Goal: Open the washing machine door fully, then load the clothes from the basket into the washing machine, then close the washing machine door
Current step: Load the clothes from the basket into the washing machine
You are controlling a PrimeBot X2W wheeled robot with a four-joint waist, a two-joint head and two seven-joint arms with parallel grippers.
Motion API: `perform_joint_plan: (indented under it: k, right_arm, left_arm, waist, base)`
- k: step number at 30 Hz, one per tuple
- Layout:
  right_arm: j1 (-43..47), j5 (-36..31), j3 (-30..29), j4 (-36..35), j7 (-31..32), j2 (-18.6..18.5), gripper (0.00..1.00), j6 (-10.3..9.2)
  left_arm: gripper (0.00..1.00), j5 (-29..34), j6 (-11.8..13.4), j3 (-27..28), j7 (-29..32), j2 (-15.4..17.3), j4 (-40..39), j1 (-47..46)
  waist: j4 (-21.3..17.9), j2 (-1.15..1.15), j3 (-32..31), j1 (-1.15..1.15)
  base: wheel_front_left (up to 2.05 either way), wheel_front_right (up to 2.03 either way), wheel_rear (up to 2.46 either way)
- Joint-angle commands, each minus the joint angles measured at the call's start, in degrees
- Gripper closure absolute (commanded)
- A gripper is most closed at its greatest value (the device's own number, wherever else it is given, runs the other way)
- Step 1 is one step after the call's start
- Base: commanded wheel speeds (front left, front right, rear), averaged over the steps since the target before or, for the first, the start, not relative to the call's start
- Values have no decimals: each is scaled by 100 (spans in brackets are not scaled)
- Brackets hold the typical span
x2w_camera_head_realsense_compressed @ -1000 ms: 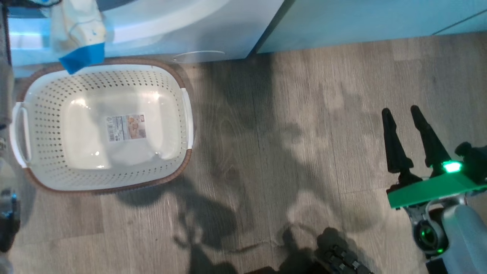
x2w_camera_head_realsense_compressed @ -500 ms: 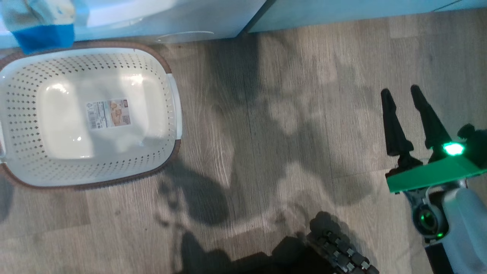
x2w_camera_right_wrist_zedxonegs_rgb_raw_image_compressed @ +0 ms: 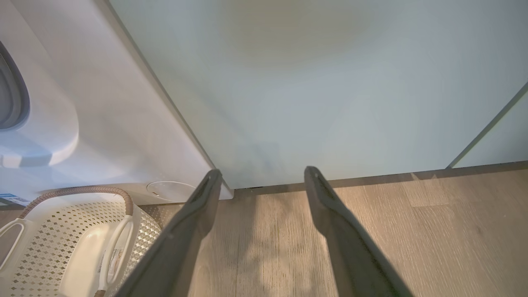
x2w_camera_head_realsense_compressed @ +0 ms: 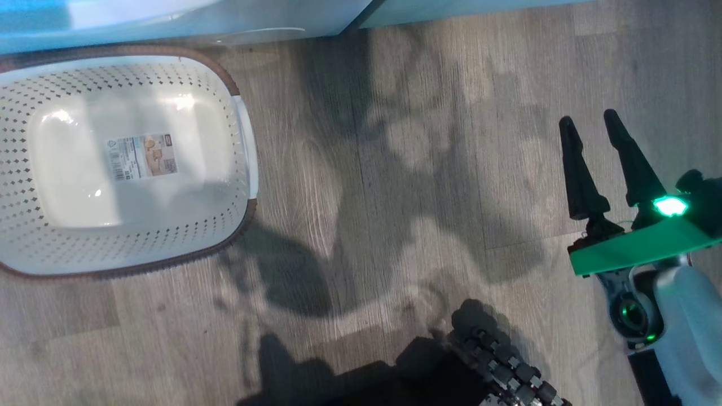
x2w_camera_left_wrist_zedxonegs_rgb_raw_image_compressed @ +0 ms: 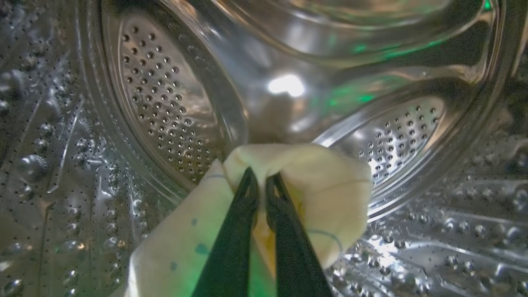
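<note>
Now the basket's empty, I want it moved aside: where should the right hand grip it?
Probably the white handle on the basket end facing the right hand, approached from that side: a thin bar standing off the wall, easy to straddle.

The floor (x2w_camera_head_realsense_compressed: 395, 169) is laid in grey-brown wood-look planks, the grain running toward the cabinets. Broad, soft-edged shadows (x2w_camera_head_realsense_compressed: 293, 282) sprawl across it, with paler patches of light between them. Along the far edge stands a run of pale green cabinets (x2w_camera_right_wrist_zedxonegs_rgb_raw_image_compressed: 330, 82), flat-fronted and matte. A thin dark seam (x2w_camera_right_wrist_zedxonegs_rgb_raw_image_compressed: 486, 128) divides two of the fronts. A narrow dark strip (x2w_camera_right_wrist_zedxonegs_rgb_raw_image_compressed: 371, 180) marks where the cabinet front meets the floor. The light is soft and even on the cabinet fronts.
</note>
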Motion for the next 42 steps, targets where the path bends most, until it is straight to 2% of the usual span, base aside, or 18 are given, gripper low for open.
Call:
perform_joint_plan:
  k: [1, 12, 18, 26, 27, 29, 30, 31, 42]
  right_arm:
    - [80, 40, 67, -143, -55, -11, 0, -16]
    - [-3, 46, 116, -101, -55, 33, 0, -16]
    - [-14, 56, 123, -84, -55, 36, 0, -16]
    - [-6, 49, 104, -80, -55, 24, 0, -16]
    - [0, 47, 100, -77, -55, 22, 0, -16]
    - [8, 45, 94, -74, -55, 23, 0, -16]
    - [13, 43, 93, -74, -55, 25, 0, -16]
    - [17, 41, 91, -75, -55, 27, 0, -16]
    - [142, 19, 36, -39, -55, 15, 0, -16]
  left_arm:
    - [100, -63, -36, -28, -59, 223, -229, -229]
    - [100, -281, -78, 469, -96, 287, -1210, -89]
    - [100, -155, -87, 404, -96, 288, -934, 100]
    - [100, 50, -98, -69, -13, 320, 143, 78]
    - [81, 76, -98, -123, 34, 324, 257, 59]
    - [57, 130, -99, -226, 113, 341, 455, 37]
    - [32, 137, -99, -260, 176, 344, 545, 33]
    - [0, 161, -99, -317, 230, 347, 606, 32]
    - [0, -63, -100, -673, 535, 254, 861, 446]
  waist:
    - [-9, 0, 28, 0]
    - [-33, 0, 148, 0]
    - [-16, 0, 131, 0]
    - [7, 0, 95, 0]
    - [13, 0, 86, 0]
    - [18, 0, 63, 0]
    - [20, 0, 48, 0]
    - [22, 0, 33, 0]
    - [89, 0, -369, 0]
  base:
    - [0, 0, 0]
    - [0, 0, 0]
    - [0, 0, 0]
    - [0, 0, 0]
    - [0, 0, 0]
    - [0, 0, 0]
    - [0, 0, 0]
    - [0, 0, 0]
    - [0, 0, 0]
